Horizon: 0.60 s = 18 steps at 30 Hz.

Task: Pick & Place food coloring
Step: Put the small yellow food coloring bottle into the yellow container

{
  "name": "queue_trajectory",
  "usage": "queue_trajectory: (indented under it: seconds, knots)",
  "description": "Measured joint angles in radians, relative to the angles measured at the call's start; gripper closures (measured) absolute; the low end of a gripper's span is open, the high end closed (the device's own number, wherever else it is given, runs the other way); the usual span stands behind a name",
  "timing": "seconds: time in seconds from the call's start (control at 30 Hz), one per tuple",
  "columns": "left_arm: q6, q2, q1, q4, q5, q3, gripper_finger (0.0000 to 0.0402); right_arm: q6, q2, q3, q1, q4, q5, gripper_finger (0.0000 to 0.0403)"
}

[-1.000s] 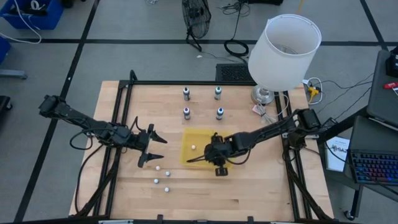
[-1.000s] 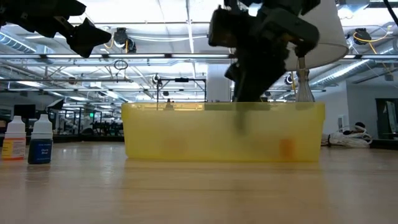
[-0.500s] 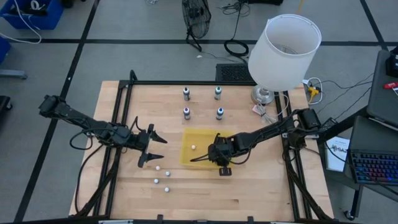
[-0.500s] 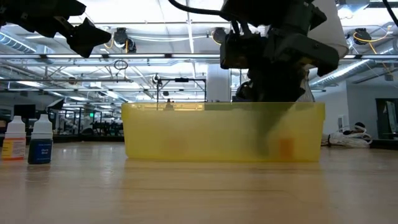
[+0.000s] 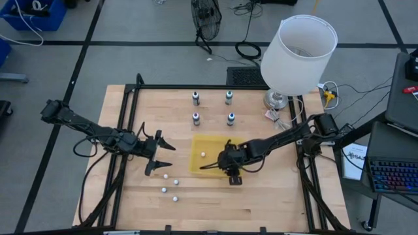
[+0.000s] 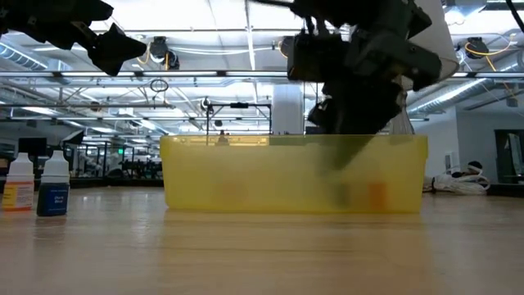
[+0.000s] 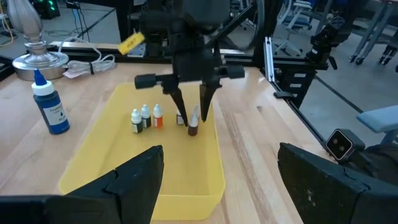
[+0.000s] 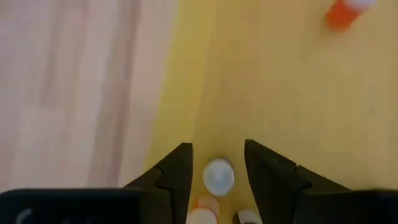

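Yellow tray (image 7: 93, 168) holds five food coloring bottles (image 7: 194, 123), the right tool (image 7: 189, 102) parted narrowly around one, the left tool (image 5: 159, 156) wide over the counter (image 5: 261, 196), four larger bottles (image 5: 230, 119) behind.

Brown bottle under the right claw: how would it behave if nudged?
Likely tips easily: the brown bottle stands tall and narrow on the tray's smooth floor. Probably light, since it looks tiny beside the right claw.

Five tiny pale-capped food coloring bottles (image 7: 155, 117) stand upright in the tray; the brownish one (image 7: 194, 122) stands between the parted jaws.
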Motion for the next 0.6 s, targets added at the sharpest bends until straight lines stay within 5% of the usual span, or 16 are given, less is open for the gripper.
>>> queue_trajectory:
  seconds: [0.27,0.6]
  knots:
    - [-0.017,0.000,0.000,-0.001,0.000,0.000,0.0092,0.000,-0.197,0.011,0.000,0.004,0.001,0.0273]
    - [-0.228,0.000,0.001,-0.108,0.001,0.000,0.0092,0.061,-0.553,-0.083,0.030,0.010,0.004,0.0271]
